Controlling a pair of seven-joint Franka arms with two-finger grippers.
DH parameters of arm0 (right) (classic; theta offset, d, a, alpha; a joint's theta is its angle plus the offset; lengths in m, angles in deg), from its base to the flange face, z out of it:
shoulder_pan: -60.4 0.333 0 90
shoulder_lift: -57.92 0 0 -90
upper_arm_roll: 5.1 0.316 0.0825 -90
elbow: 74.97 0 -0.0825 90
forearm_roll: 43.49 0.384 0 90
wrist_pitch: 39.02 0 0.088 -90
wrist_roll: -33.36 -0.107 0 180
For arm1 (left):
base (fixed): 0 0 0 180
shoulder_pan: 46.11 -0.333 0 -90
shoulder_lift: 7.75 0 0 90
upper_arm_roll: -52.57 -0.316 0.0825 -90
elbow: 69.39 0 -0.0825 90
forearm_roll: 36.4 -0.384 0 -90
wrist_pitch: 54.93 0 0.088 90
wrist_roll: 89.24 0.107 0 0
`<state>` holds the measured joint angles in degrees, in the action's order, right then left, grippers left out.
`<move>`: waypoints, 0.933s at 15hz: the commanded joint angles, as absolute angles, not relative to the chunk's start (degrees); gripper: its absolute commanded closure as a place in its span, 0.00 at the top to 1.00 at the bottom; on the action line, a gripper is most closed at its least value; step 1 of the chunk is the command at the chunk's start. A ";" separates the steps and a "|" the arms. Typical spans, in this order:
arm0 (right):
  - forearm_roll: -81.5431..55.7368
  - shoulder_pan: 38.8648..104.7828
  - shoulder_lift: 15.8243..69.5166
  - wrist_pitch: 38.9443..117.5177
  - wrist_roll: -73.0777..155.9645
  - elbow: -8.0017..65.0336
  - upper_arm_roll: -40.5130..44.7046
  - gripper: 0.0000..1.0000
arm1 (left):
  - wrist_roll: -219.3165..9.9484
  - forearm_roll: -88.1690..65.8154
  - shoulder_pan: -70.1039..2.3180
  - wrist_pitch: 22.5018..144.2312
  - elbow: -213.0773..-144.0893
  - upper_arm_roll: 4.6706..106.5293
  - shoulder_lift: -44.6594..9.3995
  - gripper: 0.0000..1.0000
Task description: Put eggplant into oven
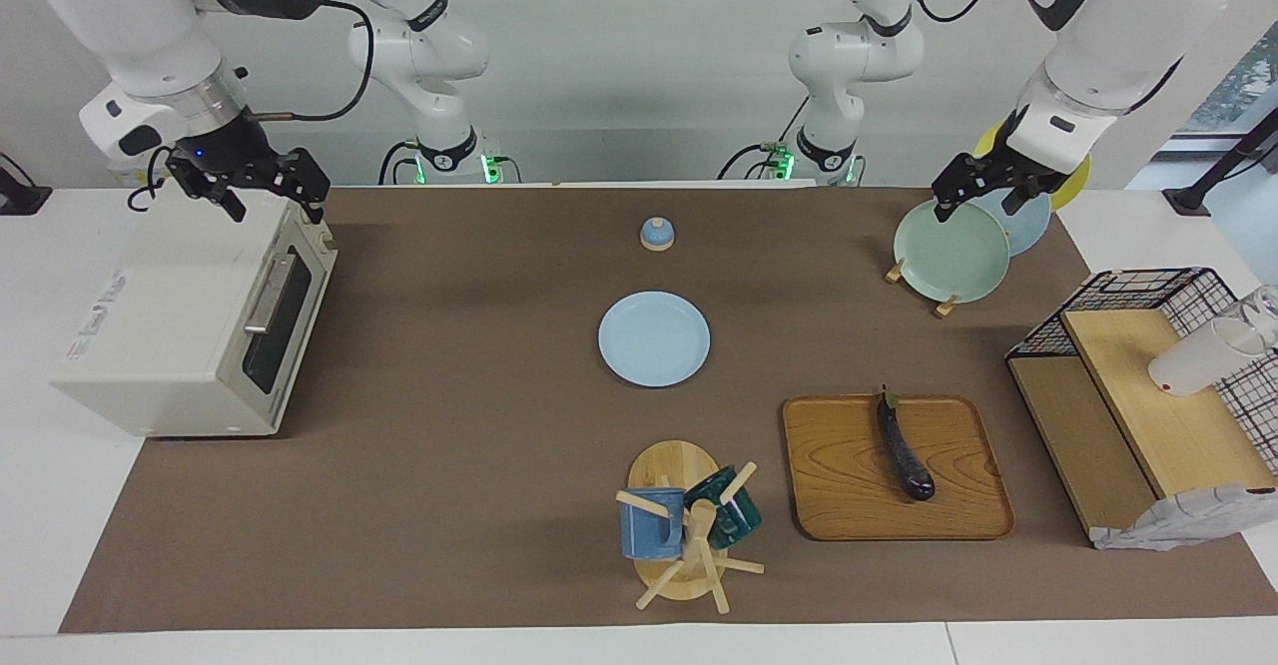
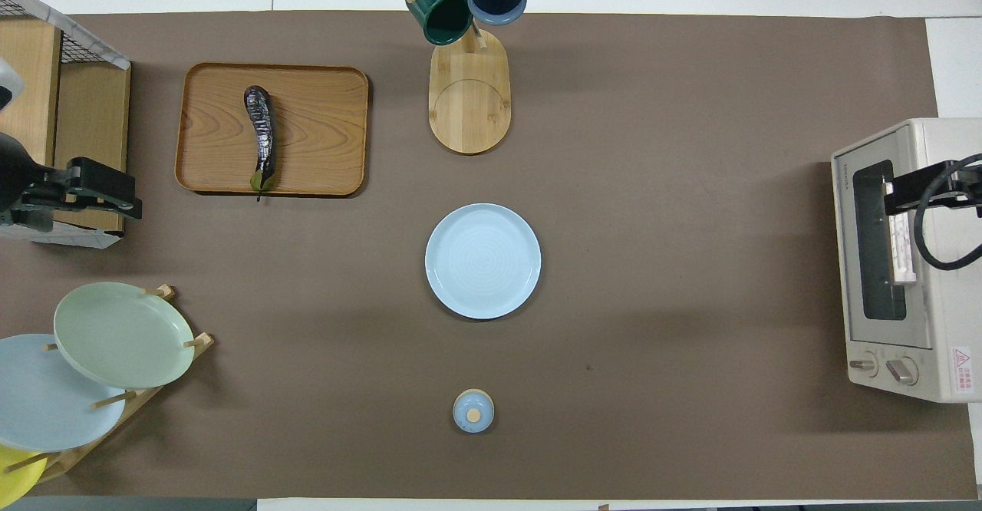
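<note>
The dark purple eggplant (image 1: 904,450) lies crosswise on a wooden tray (image 1: 849,465) toward the left arm's end of the table; the overhead view shows the eggplant (image 2: 261,139) and the tray (image 2: 322,127) too. The off-white oven (image 1: 190,335) stands at the right arm's end with its glass door shut, and it also shows in the overhead view (image 2: 905,327). My right gripper (image 1: 272,208) is open and empty, raised over the oven's top front edge. My left gripper (image 1: 980,202) is open and empty, raised near the plate rack, well away from the eggplant.
A light blue plate (image 1: 654,338) lies mid-table, with a small blue lid (image 1: 656,234) nearer the robots. A mug tree (image 1: 689,525) with two mugs stands beside the tray. A plate rack (image 1: 952,251) and a wire-and-wood shelf (image 1: 1148,395) holding a white cup (image 1: 1198,357) fill the left arm's end.
</note>
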<state>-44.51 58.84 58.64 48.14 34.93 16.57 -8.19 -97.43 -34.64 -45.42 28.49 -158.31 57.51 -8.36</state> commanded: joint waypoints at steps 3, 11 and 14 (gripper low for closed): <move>-44.99 58.82 59.33 47.29 34.32 16.79 -7.92 1.00 | -97.32 -33.94 -44.62 28.65 -157.36 56.62 -8.54 1.00; -44.37 58.38 59.51 47.64 35.64 17.48 -8.09 0.95 | -97.24 -33.85 -44.53 34.63 -158.60 56.79 -8.97 1.00; -44.64 58.29 60.64 48.87 39.33 19.93 -8.18 0.00 | -97.06 -34.03 -44.70 34.28 -154.66 56.79 -14.58 1.00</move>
<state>-44.51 58.70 58.70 48.14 37.23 16.87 -8.29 -97.43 -34.58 -45.24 33.89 -158.32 57.49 -9.93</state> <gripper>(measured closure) 0.128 0.000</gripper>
